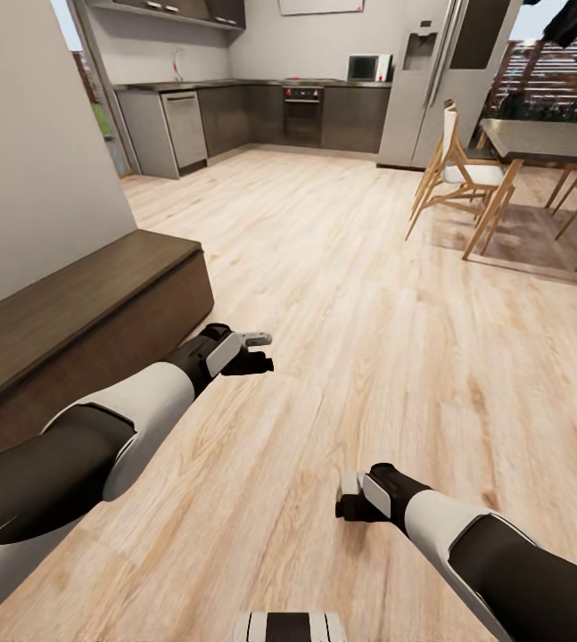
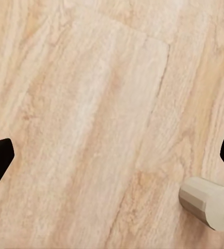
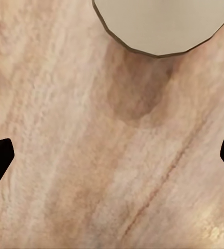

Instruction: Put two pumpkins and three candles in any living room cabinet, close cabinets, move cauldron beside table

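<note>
The cabinet (image 1: 74,330) runs off the frame's left edge. One pale cylinder (image 2: 208,202), cut off, lies on the floor (image 1: 342,294). Left claw (image 1: 251,351) and right claw (image 1: 352,497) both gape, empty.

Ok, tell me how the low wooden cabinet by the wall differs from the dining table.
The cabinet is a low, solid dark-brown box sitting flat on the floor at the left, close to the left arm. The dining table stands taller on slanted light-wood legs at the far right, with chairs around it. The cabinet's front is closed; the table is open underneath. Both have dark, bare flat tops.
</note>
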You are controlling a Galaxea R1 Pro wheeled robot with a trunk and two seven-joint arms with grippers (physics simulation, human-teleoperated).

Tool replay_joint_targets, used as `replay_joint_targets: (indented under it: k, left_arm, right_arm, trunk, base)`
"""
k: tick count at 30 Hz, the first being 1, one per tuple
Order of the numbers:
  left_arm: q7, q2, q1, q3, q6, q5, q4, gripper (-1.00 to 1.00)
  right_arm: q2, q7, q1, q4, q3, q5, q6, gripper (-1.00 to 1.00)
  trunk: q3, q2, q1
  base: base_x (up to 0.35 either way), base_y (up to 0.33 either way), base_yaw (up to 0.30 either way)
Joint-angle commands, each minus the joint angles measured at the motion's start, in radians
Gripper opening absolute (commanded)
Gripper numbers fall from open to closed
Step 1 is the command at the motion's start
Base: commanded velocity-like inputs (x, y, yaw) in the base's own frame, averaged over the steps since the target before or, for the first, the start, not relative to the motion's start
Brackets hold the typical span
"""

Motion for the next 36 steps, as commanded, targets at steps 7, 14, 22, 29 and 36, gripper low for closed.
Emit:
replay_joint_targets:
  k: [7,14,22,29,36]
  left_arm:
    - [0.007,0.0,-0.001,-0.003,0.003,0.008,-0.001,1.0]
    - [0.007,0.0,-0.001,-0.003,0.004,0.008,-0.001,1.0]
    - [0.007,0.0,0.0,-0.003,0.004,0.008,-0.001,1.0]
    - [0.007,0.0,-0.001,-0.003,0.004,0.009,-0.001,1.0]
    - [0.007,0.0,-0.001,-0.003,0.004,0.009,-0.001,1.0]
  right_arm:
    - [0.001,-0.005,0.016,0.0,0.005,-0.011,-0.084,1.0]
    - [-0.002,-0.005,0.026,0.0,0.004,-0.011,-0.132,1.0]
    - [-0.006,-0.005,0.039,0.001,0.004,-0.011,-0.238,1.0]
    - [-0.014,-0.005,0.039,0.002,0.004,-0.01,-0.248,1.0]
    - [-0.015,-0.005,0.039,0.002,0.004,-0.01,-0.248,1.0]
  trunk:
    - [-0.02,-0.002,0.002]
    - [-0.02,-0.002,0.002]
    - [-0.032,-0.002,0.003]
    - [-0.055,-0.004,0.006]
    - [-0.055,-0.004,0.006]
  base:
    - [0.0,0.0,0.0]
    - [0.0,0.0,0.0]
    - [0.0,0.0,0.0]
    - [0.0,0.0,0.0]
    - [0.0,0.0,0.0]
